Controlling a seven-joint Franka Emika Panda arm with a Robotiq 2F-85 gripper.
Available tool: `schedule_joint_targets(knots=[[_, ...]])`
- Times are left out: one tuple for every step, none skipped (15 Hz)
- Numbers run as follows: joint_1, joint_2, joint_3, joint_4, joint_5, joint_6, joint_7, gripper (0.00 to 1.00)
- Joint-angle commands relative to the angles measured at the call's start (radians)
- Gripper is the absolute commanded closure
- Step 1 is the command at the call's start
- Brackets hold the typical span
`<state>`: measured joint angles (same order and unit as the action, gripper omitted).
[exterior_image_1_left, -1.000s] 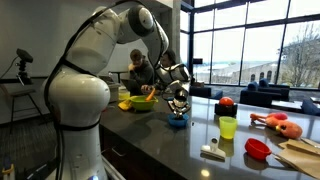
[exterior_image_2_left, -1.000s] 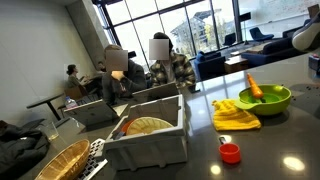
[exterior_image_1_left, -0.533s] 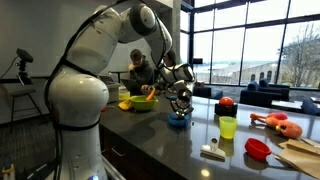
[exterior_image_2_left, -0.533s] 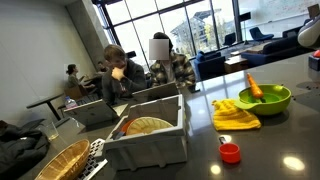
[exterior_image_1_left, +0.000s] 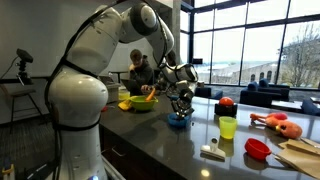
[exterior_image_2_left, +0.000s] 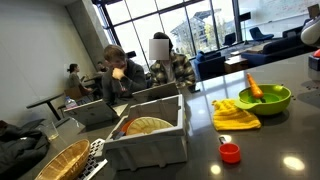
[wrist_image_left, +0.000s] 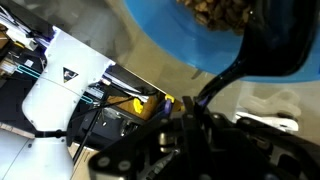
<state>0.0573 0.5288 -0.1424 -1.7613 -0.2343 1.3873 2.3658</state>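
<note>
Hand (exterior_image_1_left: 180, 103) just above blue bowl (exterior_image_1_left: 178, 122); bowl directly beneath fingers; nearly closed, holding a black utensil

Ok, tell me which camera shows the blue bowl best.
The wrist view: the blue bowl fills the top of the frame, with brown bits inside. In an exterior view the blue bowl is small, on the counter under the gripper; no other view shows it.
</note>
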Motion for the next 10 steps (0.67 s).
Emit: schedule_joint_targets(knots=[[-0.016, -0.023, 0.008, 0.001, 0.019, -0.016, -0.019, 0.99], [-0.013, -0.027, 0.008, 0.001, 0.016, -0.017, -0.014, 0.99], [-0.013, -0.029, 0.01, 0.003, 0.018, -0.019, -0.019, 0.99], [-0.015, -0.025, 0.013, 0.007, 0.021, -0.023, -0.028, 0.99], [-0.018, -0.019, 0.015, 0.015, 0.029, -0.028, -0.04, 0.99], [-0.019, -0.015, 0.016, 0.019, 0.035, -0.032, -0.05, 0.99], [-0.021, -0.011, 0.017, 0.023, 0.042, -0.036, -0.059, 0.99], [-0.021, -0.009, 0.016, 0.026, 0.049, -0.04, -0.065, 0.99], [-0.021, -0.007, 0.016, 0.027, 0.054, -0.044, -0.075, 0.99], [-0.022, -0.004, 0.016, 0.03, 0.058, -0.05, -0.084, 0.99]])
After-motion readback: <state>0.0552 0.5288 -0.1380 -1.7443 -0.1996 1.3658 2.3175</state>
